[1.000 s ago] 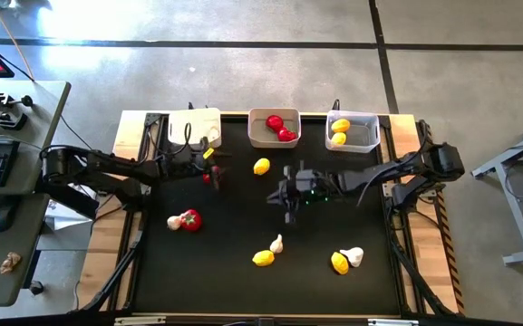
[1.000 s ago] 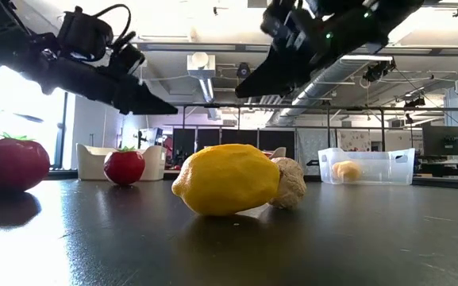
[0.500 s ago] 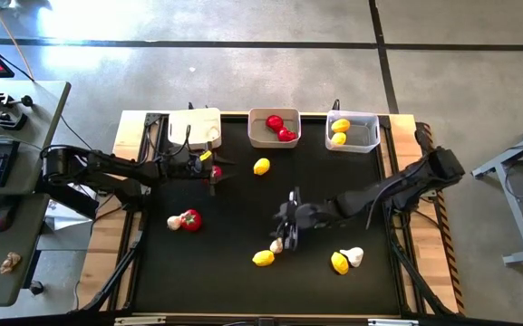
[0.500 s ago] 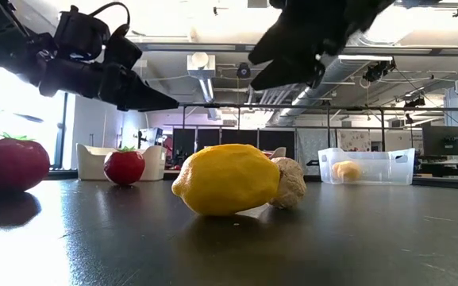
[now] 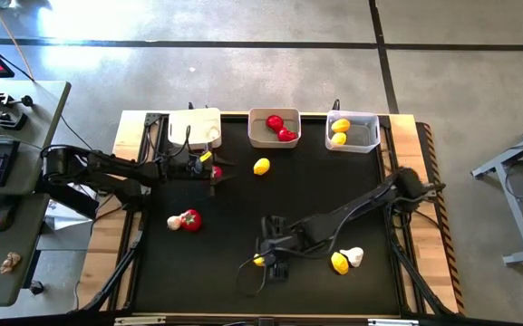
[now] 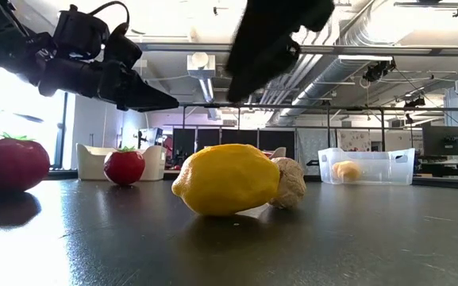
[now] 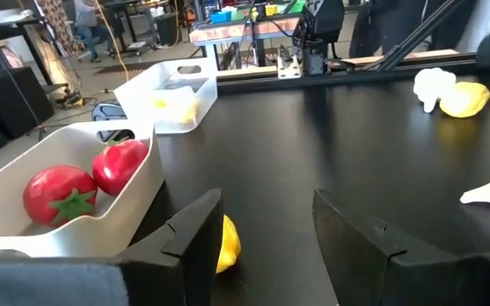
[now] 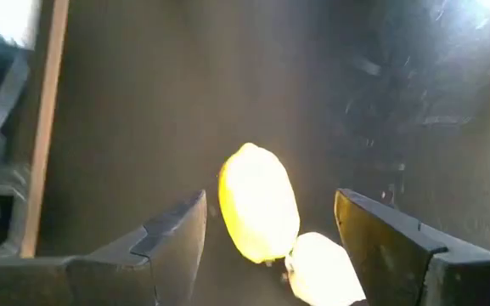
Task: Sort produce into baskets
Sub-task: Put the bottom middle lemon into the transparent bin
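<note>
My right gripper hangs open over a yellow lemon and a white garlic bulb that lie side by side near the table's front middle, its fingers on either side of them and clear of both. Toward the far left, my left gripper stands open above a red tomato resting on the table. Along the far edge stand three baskets: a white one, a greyish-white one holding tomatoes, and a clear one holding lemons.
Loose on the black tabletop lie a lemon near the far baskets, a tomato beside a garlic bulb at the left, and a lemon with a garlic bulb at the near right.
My right gripper has travelled from the table's middle toward the near edge and somewhat to the left, and now hangs over the lemon and garlic at the front. The produce has stayed where it lay.
</note>
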